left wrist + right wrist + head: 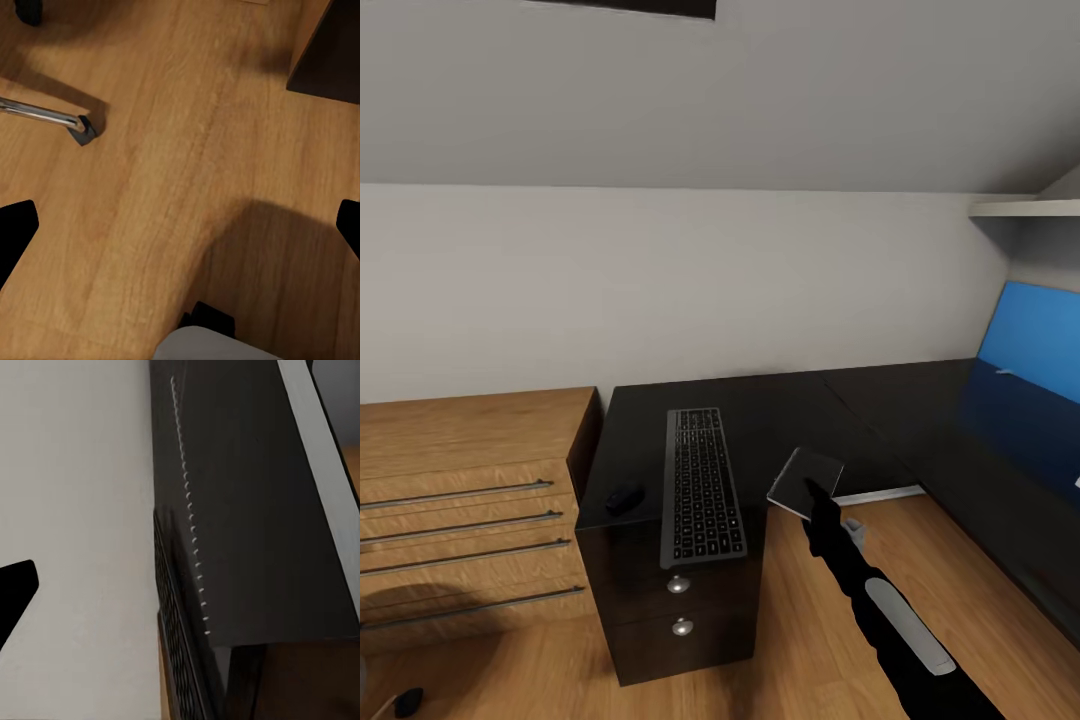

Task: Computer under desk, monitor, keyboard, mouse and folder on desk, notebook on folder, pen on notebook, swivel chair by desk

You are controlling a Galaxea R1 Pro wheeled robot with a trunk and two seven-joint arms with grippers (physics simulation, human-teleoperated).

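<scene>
**Notebook by the open right pincer, over the edge of the dark surface**

Your right pincer (812, 492) is open by the notebook (806, 479), not holding it, and the notebook sits tilted at the front edge of the dark surface (780, 400), just beside the keyboard (701, 483). In the right wrist view the spiral binding (191, 536) runs along the cover, with the keyboard (174, 637) close behind it.

Expect the notebook to be light and thin, fairly stiff across the cover but apt to sag or swing from a one-edge hold. The cover looks smooth, so it could slip if you tip it steeply. Take any new hold on the plain edge, away from the wire spiral, which gives the fingers nothing flat to bear on.

The keyboard overhangs the front of the surface above the drawers (678, 585); it is long, rigid and light, and a nudge could tip it off. The mouse (624, 497) sits near it on the left: small, smooth, easy to knock.

Your left pincer (180, 225) is released, fingers spread wide over the wooden floor (165, 150), beside a chair leg (45, 116).

Both dark drawers are closed, as are those of the wooden dresser (460, 470); what they hold is hidden. I can't spot the folder here.
</scene>
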